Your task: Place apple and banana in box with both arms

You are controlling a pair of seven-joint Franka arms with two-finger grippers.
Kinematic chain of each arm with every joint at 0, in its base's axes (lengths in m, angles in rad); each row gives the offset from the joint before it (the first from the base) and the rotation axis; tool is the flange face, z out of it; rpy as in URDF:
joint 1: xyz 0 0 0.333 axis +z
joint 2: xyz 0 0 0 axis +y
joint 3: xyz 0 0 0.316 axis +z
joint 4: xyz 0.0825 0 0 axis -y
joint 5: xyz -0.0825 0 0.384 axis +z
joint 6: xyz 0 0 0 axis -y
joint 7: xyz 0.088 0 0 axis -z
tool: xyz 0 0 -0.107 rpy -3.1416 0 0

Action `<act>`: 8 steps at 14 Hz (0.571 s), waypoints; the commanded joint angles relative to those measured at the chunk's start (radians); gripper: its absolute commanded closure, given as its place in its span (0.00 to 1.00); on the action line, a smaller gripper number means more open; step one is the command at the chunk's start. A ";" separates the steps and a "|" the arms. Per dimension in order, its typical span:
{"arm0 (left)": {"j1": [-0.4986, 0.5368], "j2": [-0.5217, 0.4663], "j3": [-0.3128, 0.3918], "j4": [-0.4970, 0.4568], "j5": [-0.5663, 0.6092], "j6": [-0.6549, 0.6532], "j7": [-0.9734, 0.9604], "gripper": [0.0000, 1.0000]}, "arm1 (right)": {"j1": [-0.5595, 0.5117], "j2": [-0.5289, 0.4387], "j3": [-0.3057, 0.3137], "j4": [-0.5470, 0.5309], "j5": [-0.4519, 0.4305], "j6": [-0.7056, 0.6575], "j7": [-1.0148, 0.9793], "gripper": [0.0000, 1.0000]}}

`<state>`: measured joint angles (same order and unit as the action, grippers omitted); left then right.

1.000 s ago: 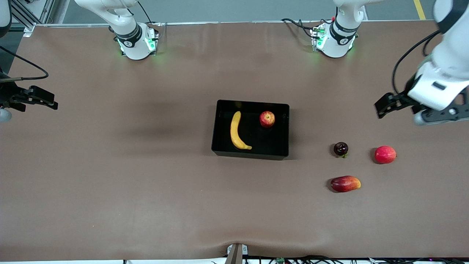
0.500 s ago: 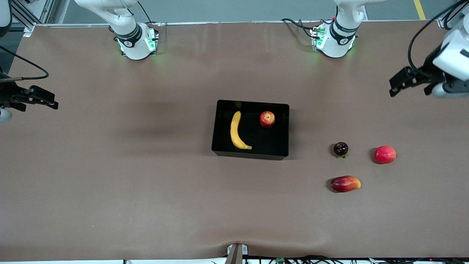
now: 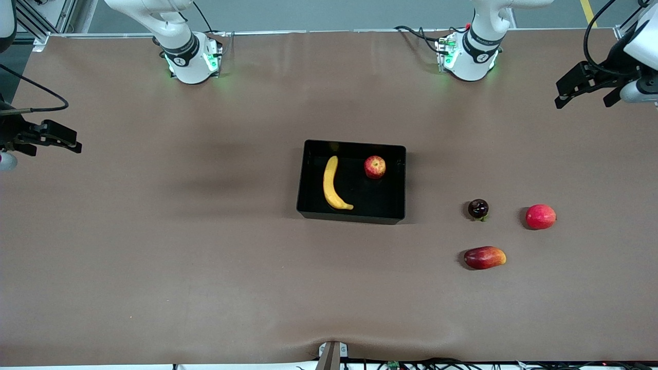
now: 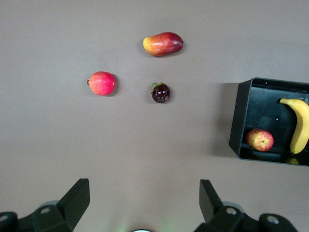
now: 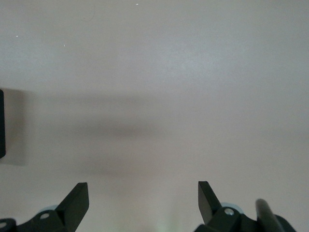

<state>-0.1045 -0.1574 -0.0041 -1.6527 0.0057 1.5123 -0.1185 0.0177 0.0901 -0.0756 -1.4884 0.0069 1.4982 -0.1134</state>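
Banana (image 3: 332,184) and apple (image 3: 375,167) both lie in box (image 3: 351,216), banana's long axis 12-to-6, apple at its 2 o'clock. Left gripper (image 3: 587,87) and right gripper (image 3: 54,139), each over its own table end, are spread and empty. Task looks complete.

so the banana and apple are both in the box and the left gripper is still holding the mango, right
Not quite. The banana and apple do lie in the box, but the left gripper is open and holds nothing. The front view shows the mango lying on the table.
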 commanded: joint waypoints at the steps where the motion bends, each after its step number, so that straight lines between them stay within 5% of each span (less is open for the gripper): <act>1: 0.078 0.007 -0.085 0.011 -0.007 -0.024 -0.001 0.00 | 0.004 -0.006 -0.003 0.005 0.015 -0.012 0.003 0.00; 3: 0.132 0.018 -0.143 0.011 -0.007 -0.027 0.002 0.00 | 0.004 -0.006 -0.003 0.005 0.015 -0.012 0.001 0.00; 8: 0.137 0.033 -0.142 0.059 -0.006 -0.027 -0.004 0.00 | 0.002 -0.006 -0.003 0.003 0.013 -0.018 0.001 0.00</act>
<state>0.0185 -0.1374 -0.1371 -1.6397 0.0056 1.5018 -0.1201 0.0179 0.0901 -0.0755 -1.4884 0.0069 1.4966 -0.1134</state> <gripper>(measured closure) 0.000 0.000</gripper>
